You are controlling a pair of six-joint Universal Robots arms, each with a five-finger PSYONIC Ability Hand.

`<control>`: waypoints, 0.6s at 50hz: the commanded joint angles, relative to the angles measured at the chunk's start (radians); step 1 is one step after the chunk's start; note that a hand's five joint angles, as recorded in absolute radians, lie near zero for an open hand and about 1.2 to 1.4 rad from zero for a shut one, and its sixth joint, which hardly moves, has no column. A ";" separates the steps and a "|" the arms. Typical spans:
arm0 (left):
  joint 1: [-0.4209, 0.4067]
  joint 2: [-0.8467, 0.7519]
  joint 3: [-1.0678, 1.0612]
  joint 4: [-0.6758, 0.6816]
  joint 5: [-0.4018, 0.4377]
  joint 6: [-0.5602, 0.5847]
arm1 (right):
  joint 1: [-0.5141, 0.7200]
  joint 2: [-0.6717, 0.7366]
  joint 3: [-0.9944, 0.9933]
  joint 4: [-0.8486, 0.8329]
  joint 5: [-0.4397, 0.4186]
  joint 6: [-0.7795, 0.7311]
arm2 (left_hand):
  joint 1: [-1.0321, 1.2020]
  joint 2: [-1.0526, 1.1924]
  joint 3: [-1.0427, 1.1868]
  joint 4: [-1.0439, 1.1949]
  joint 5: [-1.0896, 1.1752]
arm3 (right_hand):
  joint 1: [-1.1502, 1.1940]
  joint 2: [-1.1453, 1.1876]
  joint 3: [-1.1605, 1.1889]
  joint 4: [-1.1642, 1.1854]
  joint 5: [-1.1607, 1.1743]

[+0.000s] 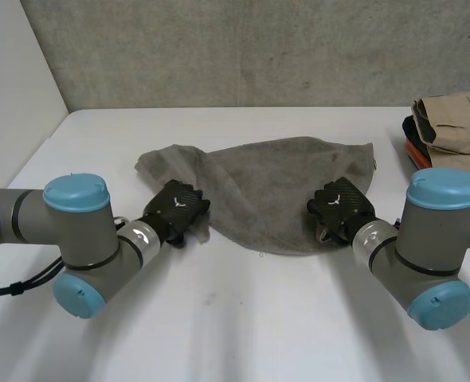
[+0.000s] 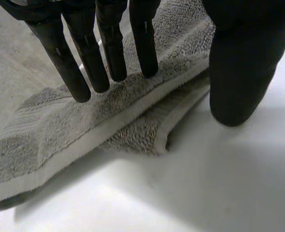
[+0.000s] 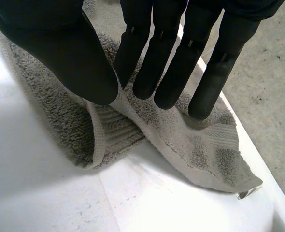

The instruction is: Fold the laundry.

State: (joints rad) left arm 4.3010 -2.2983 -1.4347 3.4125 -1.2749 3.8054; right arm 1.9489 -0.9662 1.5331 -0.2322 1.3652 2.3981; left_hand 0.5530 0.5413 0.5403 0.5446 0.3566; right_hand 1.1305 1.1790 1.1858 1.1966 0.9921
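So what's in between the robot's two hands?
The grey towel lies spread on the table between the left hand and the right hand, in the head view.

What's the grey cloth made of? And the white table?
The towel looks like terry cotton, matte and fuzzy: tiny loops, a flat woven band near its hem. The table seems smooth laminate or painted board, slightly shiny; which one, I can't tell.

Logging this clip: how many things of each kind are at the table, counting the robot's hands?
Towels: 1, the grey towel
Clothes stacks: 1, the stack of clothes at the table's far right, tan on top
Robot hands: 2, the left hand and the right hand, both at the towel's near edge
Total: 4
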 commanded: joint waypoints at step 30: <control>-0.037 -0.046 0.109 -0.002 0.014 0.002 | 0.001 -0.012 0.076 -0.007 -0.001 0.006 | 0.289 0.300 0.301 0.297 0.311 | 0.266 0.217 0.210 0.200 0.230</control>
State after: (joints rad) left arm 4.2729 -2.3376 -1.3491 3.4130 -1.2625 3.8063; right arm 1.9496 -0.9786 1.6081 -0.2364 1.3638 2.4031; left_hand 0.6747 0.6698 0.6691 0.6725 0.4942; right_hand 1.1305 1.1790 1.1884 1.1971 0.9921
